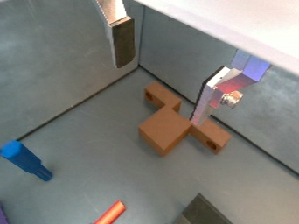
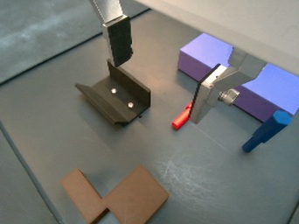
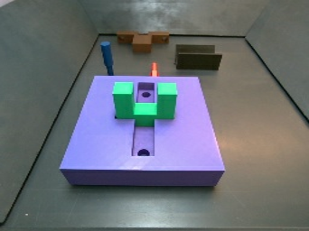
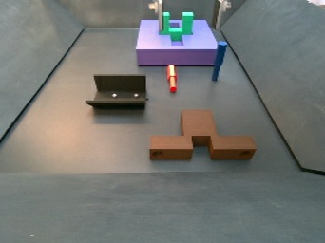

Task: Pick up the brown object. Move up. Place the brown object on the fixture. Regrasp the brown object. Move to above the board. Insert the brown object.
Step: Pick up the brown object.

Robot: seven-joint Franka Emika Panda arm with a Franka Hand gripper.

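Brown T-shaped object (image 4: 200, 138) lies flat and free on the floor.
Silver-plated claw (image 1: 170, 57) hovers above the floor, spread wide and empty, for pickup; dark L-shaped fixture (image 4: 118, 91) waits nearby.

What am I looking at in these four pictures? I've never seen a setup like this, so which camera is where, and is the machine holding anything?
This is a single robot arm working over a grey floor with walls around it. Two pictures come from cameras on its wrist, looking down past the gripper. Its jaws stand apart with nothing between them, and it hangs above the floor near the brown object and the fixture, a dark bracket. The other two pictures come from cameras fixed beside the work area. They show the purple board carrying a green U-shaped block. Beyond the board, a blue peg stands upright and a thin red peg lies on the floor. Nothing is held.
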